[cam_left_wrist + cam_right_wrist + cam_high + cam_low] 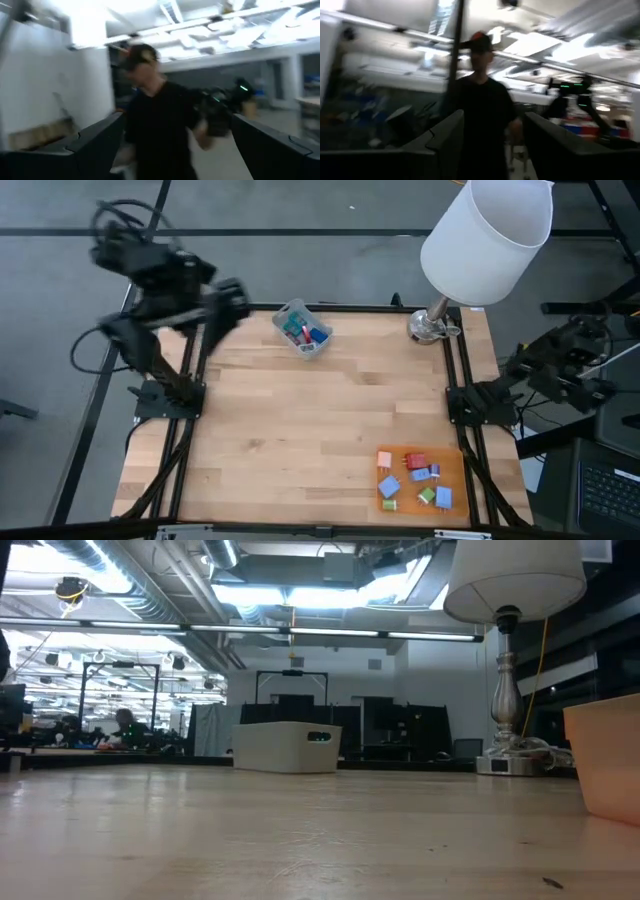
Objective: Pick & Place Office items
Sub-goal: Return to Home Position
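Note:
Several small office items, blue, red, green and pink, lie in the orange bin (455, 458) near the table's front right corner; one blue piece (421, 474) sits mid-bin. More pieces (305, 333) lie in the grey translucent bin (287, 314) at the far middle. My left gripper (175, 150) is raised high over the table's far left corner (232, 298), open, with nothing between its fingers. My right gripper (495, 145) is pulled back beyond the table's right edge (565, 365), also open and holding nothing.
A table lamp with a white shade (490, 230) stands at the far right corner, its base (432, 325) on the wood. A person in a black shirt (160, 120) stands beyond the table. The bin (288, 745) shows far off in the low view.

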